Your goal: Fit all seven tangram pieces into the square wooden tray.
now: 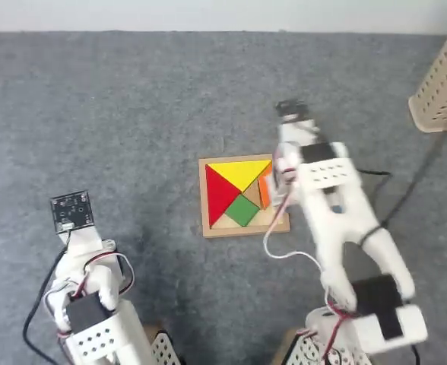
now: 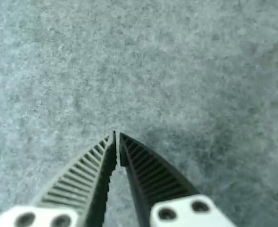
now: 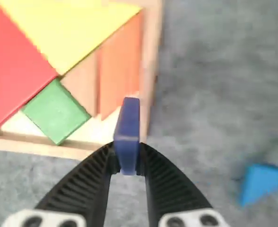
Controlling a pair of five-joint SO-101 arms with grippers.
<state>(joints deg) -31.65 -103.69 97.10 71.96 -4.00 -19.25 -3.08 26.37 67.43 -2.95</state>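
Closest to the right wrist camera, the right gripper (image 3: 127,155) was clamped on a dark blue piece (image 3: 128,130). Its two black ribbed fingers (image 3: 94,175) pinched the piece from either side. The piece stood on edge, its far end over the corner of the square wooden tray (image 3: 152,56), just inside the rim. I could not tell whether it touched the tray floor.

Beyond it in the tray lay a yellow triangle (image 3: 68,28) and a red triangle (image 3: 11,71), sharing a long edge. A green square (image 3: 56,111) sat against the red triangle, turned like a diamond. An orange piece (image 3: 122,61) lay along the tray's right rim, with a tan piece (image 3: 80,82) between it and the green square. Pale bare tray floor showed beside the green square, below the blue piece. Outside the tray, a light blue triangle (image 3: 262,182) lay on the grey carpet (image 3: 224,71), well apart from the rim.

From the high camera, the right arm (image 1: 330,205) leaned over the tray's (image 1: 242,230) side edge. The left arm (image 1: 87,296) stood well apart from the tray. In its own wrist view the left gripper (image 2: 117,138) had its fingers together, tips almost touching, holding nothing, above bare carpet. A beige perforated stand (image 1: 440,84) stood at the carpet's far corner.
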